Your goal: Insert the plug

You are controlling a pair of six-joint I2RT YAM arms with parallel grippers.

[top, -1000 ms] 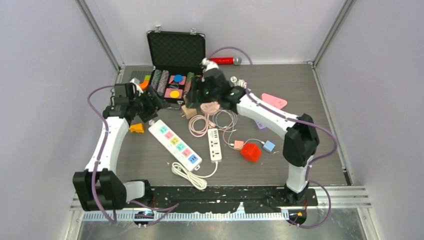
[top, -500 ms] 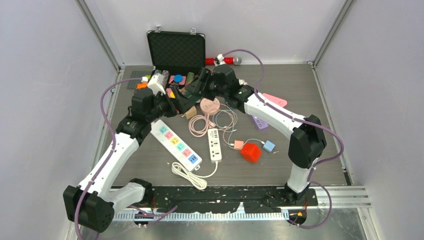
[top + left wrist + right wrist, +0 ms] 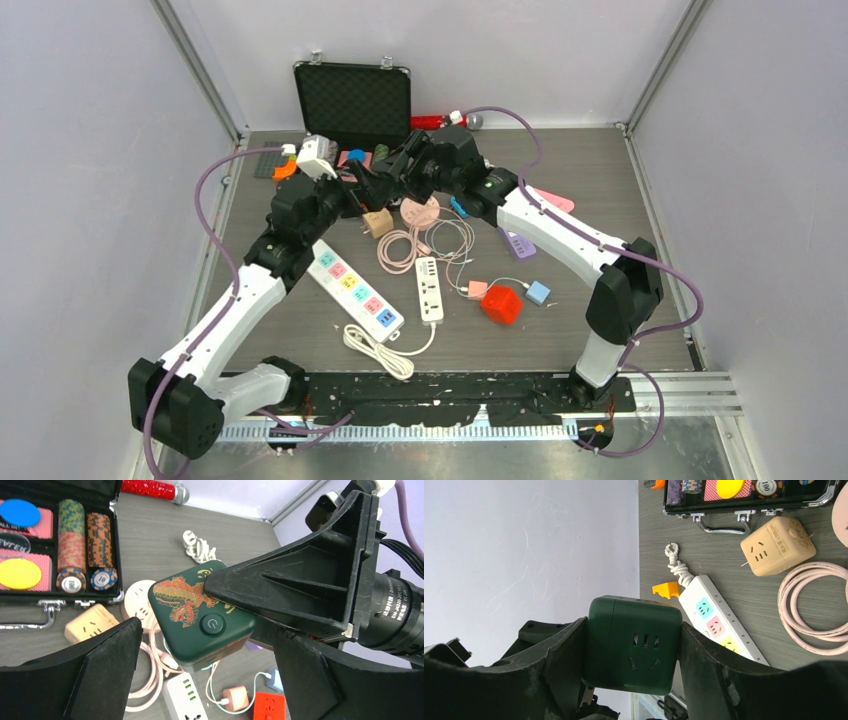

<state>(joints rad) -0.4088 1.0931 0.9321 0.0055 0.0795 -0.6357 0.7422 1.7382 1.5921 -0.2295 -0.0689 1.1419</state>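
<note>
Gripping the dark green cube socket by two opposite faces between the fingers of the right gripper. Holding it in the air over the far middle of the table, just in front of the open poker chip case. Turning its dragon print and power button toward the left wrist camera, its slotted face toward the right one.

Spreading the left gripper wide and grasping nothing. Facing the cube from close by, fingers standing either side of it and not touching, as far as can be told.

Lying below on the table:
- the beige cube socket
- the coiled pink cable
- the long white power strip, running toward the near edge, with its white plug bundled at its far end

Judging the step: presenting the cube between the two arms, likely a handover or a bracing hold before any plugging in, with no plug yet in either gripper. Calling next for closing the left fingers squarely on the free faces, clear of button and slots, before loosening the right grip.
</note>
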